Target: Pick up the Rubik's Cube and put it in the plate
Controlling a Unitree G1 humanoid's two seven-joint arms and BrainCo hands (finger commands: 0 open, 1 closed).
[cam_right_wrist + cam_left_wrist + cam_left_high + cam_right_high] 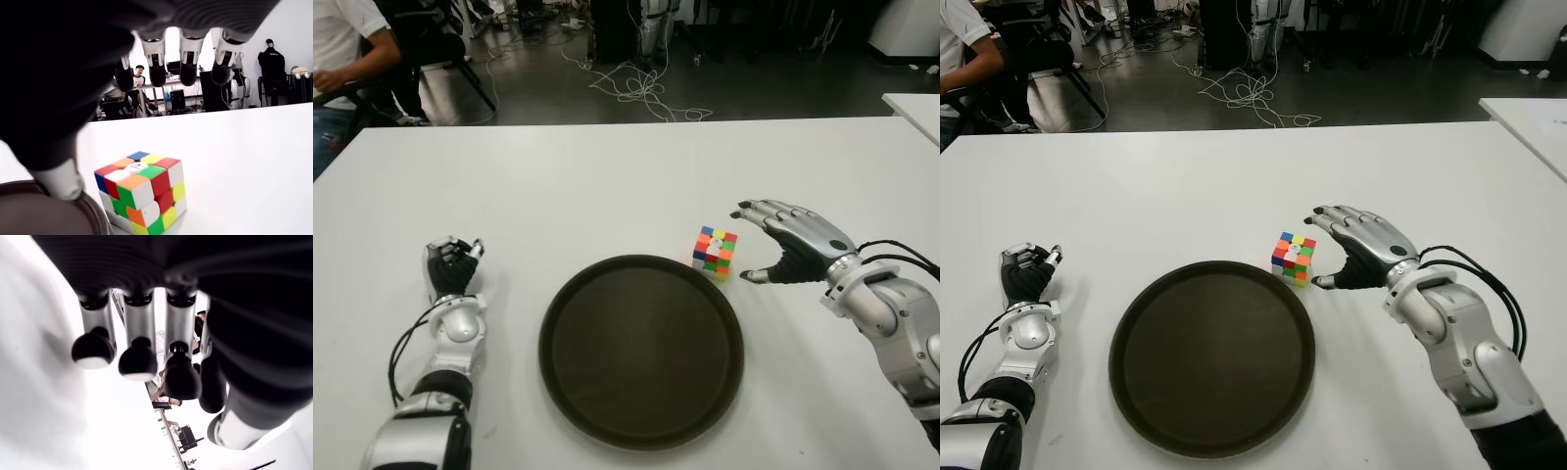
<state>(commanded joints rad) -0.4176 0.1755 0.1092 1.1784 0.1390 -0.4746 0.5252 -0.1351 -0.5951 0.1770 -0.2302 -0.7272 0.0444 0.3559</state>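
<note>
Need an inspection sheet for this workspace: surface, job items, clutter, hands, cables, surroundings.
Surface: white table, bare apart from the job items.
Job's things: Rubik's Cube on the table just beyond the right rim of the dark round plate; plate holds nothing.
Clutter: nothing seen.
Hands: right hand open beside the cube on its right, not gripping; left hand curled, left of the plate, holding nothing.
Cables: loose cables on the floor beyond the table.
Surroundings: seated person at far left.
</note>
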